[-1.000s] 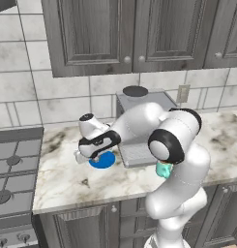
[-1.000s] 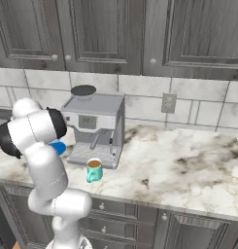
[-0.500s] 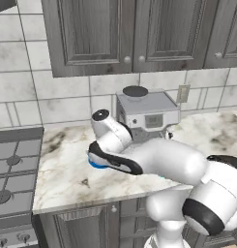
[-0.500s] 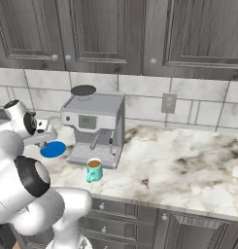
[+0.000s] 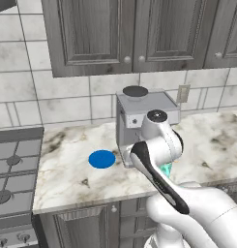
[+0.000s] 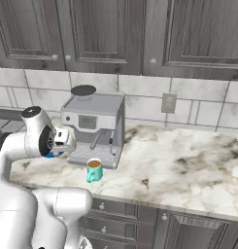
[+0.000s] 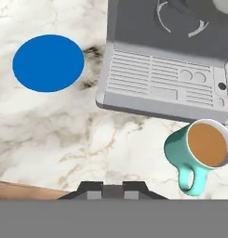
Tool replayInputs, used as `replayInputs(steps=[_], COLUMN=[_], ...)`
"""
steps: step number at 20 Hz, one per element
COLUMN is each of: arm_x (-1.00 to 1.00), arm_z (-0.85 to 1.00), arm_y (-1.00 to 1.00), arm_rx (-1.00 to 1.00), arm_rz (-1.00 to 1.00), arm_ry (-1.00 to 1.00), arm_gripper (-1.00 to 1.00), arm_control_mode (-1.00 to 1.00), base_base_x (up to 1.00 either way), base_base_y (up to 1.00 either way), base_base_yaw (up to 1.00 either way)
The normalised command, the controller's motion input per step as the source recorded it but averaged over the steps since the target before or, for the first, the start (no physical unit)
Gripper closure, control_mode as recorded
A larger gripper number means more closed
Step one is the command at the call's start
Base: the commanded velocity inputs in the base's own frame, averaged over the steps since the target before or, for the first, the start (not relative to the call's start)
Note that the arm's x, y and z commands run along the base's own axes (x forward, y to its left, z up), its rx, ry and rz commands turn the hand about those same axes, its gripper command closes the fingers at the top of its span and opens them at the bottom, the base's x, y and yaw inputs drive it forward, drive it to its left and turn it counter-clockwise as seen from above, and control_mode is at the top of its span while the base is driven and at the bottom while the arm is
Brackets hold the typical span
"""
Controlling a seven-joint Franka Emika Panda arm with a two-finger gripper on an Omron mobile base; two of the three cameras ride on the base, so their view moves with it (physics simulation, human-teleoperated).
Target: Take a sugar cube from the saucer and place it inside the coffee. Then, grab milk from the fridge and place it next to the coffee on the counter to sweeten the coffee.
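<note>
The gripper (image 7: 113, 189) hangs above the counter (image 7: 64, 135) with its two dark fingers (image 7: 93, 189) drawn tight together. A small pale-grey block sits between the tips, about the size of the sugar cube, but it is too small and too close to the frame edge to tell whether it is the cube or part of the hand.

Just ahead of the fingers and off to their right in the hand view stands the coffee (image 7: 201, 151), a teal-green mug, upright, its round mouth open toward the camera and filled with brown liquid. Its handle points back toward the fingers and slightly left. In the right base view the coffee (image 6: 94, 170) sits on the counter (image 6: 188, 165) directly in front of the grey espresso machine (image 6: 93, 129).

Farther ahead and to the fingers' left lies the saucer (image 7: 48, 62), a flat bright-blue disc resting on the marble, well apart from the mug; its blue face is plain. In the left base view the saucer (image 5: 101, 159) lies just left of the espresso machine (image 5: 139, 116).

Beyond the mug, straight ahead of the fingers, the espresso machine (image 7: 166, 69) shows its slotted drip tray, the mug just beside its front edge.
</note>
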Motion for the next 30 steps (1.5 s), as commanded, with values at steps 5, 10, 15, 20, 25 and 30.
replayInputs(steps=[5, 10, 15, 20, 25, 30], arm_x=[0.0, 0.13, 0.51, 0.52, 0.42, 0.11], arm_z=[0.07, 0.02, -0.2, -0.2, -0.01, 0.13], arm_y=[-1.0, -0.9, -0.37, -0.03, 0.03, 0.02], arm_rx=[0.12, 0.06, -0.01, 0.0, 0.0, 0.0], arm_rz=[-0.04, -0.04, 0.0, -0.01, -0.06, -0.07], arm_ry=[0.0, 0.0, 0.05, 0.06, 0.02, 0.04], arm_gripper=[1.0, 1.0, 1.0, -1.0, -1.0, -1.0], arm_control_mode=[-1.0, -1.0, -1.0, -1.0, -1.0, -1.0], base_base_x=[0.0, 0.0, 0.0, 0.0, 0.0, 0.0], base_base_y=[0.0, 0.0, 0.0, 0.0, 0.0, 0.0], base_base_yaw=[0.0, 0.0, 0.0, 0.0, 0.0, 0.0])
